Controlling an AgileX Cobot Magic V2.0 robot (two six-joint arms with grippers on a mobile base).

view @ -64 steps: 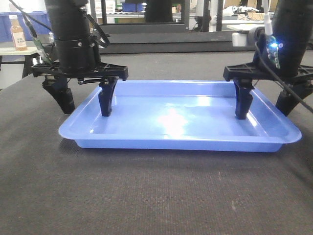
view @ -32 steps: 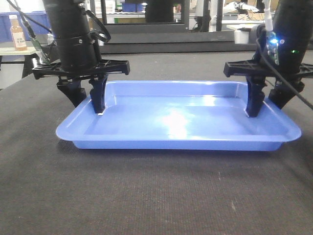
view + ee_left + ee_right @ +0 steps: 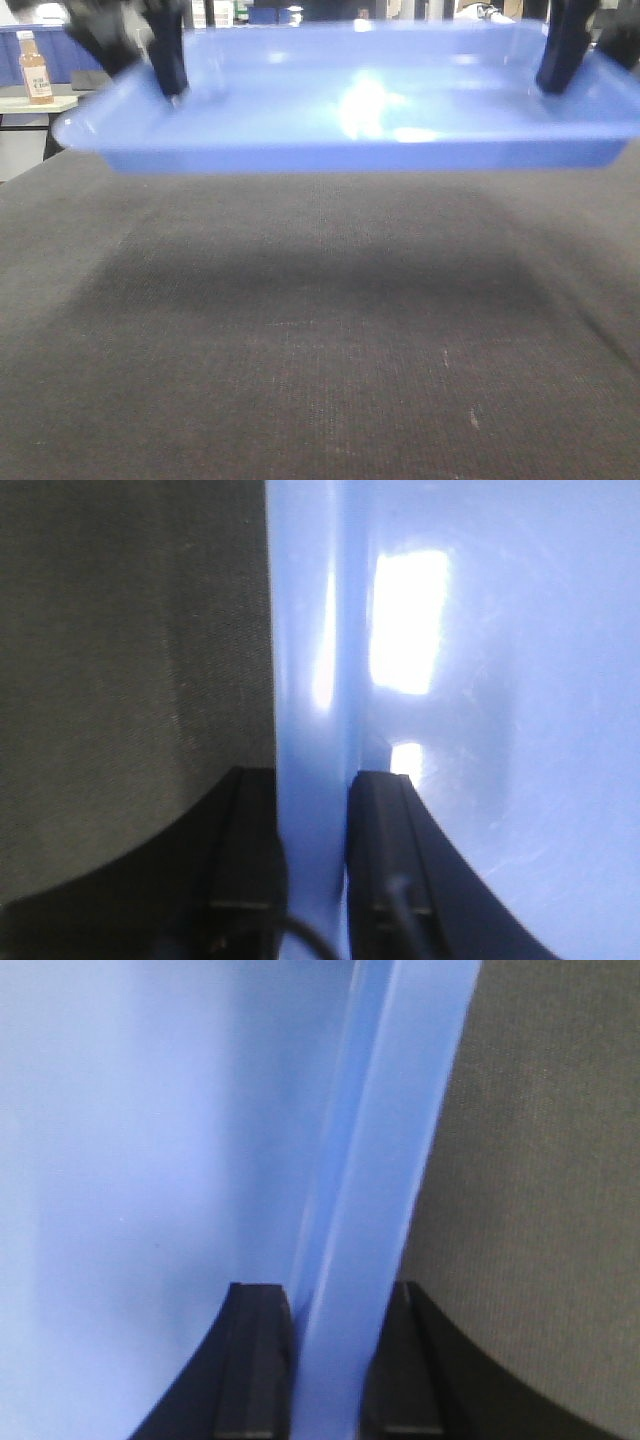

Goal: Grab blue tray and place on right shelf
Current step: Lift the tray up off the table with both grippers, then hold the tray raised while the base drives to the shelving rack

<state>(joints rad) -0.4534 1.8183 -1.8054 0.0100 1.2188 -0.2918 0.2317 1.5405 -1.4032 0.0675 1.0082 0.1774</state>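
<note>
The blue tray (image 3: 350,110) hangs level in the air above the dark table, near the top of the front view. My left gripper (image 3: 140,50) is shut on its left rim, one finger inside the tray and one outside. My right gripper (image 3: 590,45) is shut on the right rim in the same way. In the left wrist view the left gripper (image 3: 315,825) pinches the rim of the tray (image 3: 520,730) between black fingers (image 3: 385,860). In the right wrist view the right gripper (image 3: 330,1345) clamps the rim of the tray (image 3: 150,1160). The right shelf is out of view.
The dark textured table top (image 3: 320,330) fills the lower front view, with the tray's shadow on it. At the far left an orange bottle (image 3: 37,66) stands on a pale side table (image 3: 40,102). Background clutter is mostly hidden behind the tray.
Both grippers have closed on the tray's short rims and lifted it off the table; it now sits much higher in the front view, and the arms are mostly out of frame.
</note>
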